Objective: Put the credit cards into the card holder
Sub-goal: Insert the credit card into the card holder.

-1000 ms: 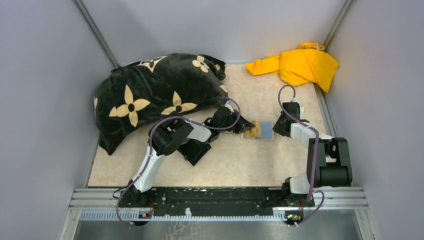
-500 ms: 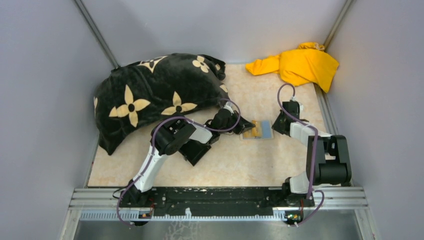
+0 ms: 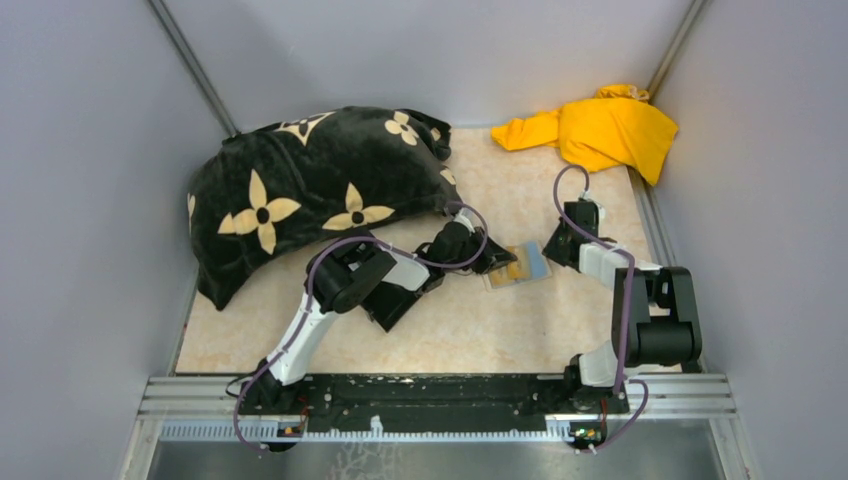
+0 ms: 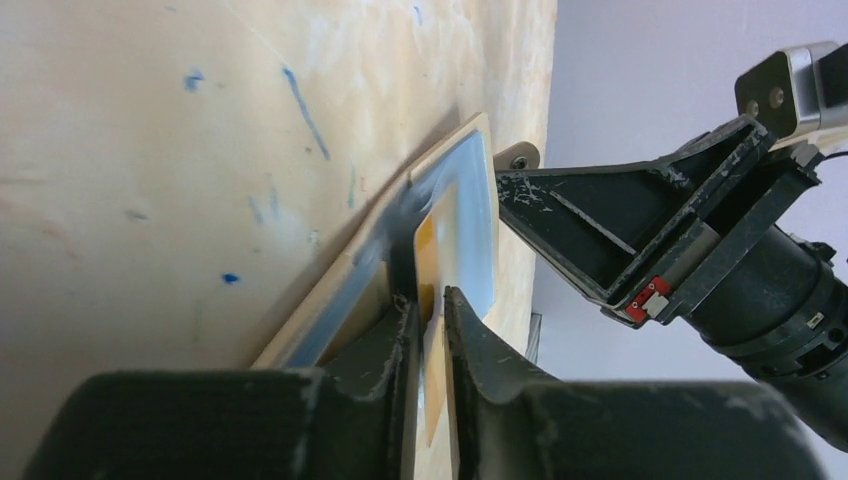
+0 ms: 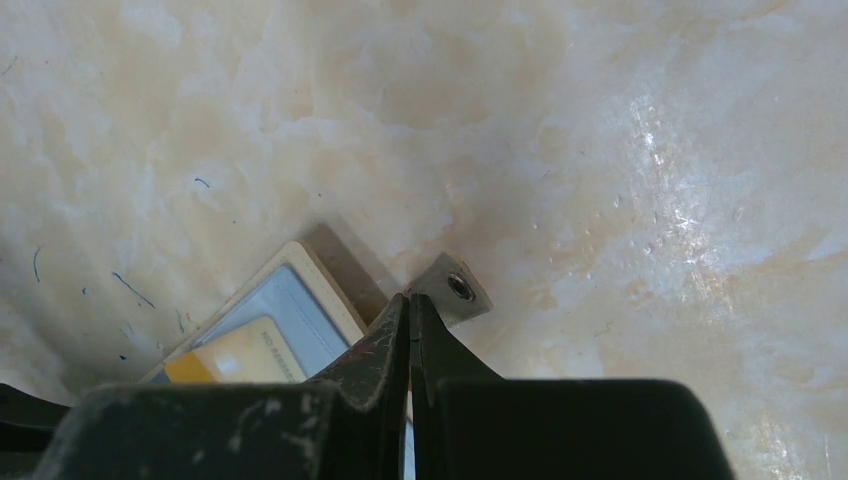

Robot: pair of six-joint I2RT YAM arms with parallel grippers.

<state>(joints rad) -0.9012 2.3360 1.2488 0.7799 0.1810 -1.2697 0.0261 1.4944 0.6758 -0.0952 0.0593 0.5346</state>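
Note:
The tan card holder [image 3: 522, 270] lies skewed on the table between both grippers. A light blue card [image 3: 534, 262] lies in its face, and the gold-orange card [image 3: 507, 268] lies partly over that. In the left wrist view the gold card [image 4: 430, 240] runs between my left gripper [image 4: 431, 300] fingers. Its jaws stand slightly apart, with a thin gap beside the card. My right gripper [image 5: 410, 297] is shut, its tips on the holder's rim [image 5: 320, 270] beside the metal clasp tab [image 5: 455, 288]. The blue card [image 5: 290, 300] and gold card [image 5: 235, 355] both show in the right wrist view.
A black pillow with cream flowers [image 3: 310, 185] fills the back left, close behind the left arm. A yellow cloth [image 3: 600, 130] lies in the back right corner. Grey walls close in both sides, and a metal rail [image 3: 440, 395] runs along the near edge.
The card holder has turned, its left end swinging toward the near edge. My left gripper has barely moved and its jaws have parted slightly. The right gripper barely moved.

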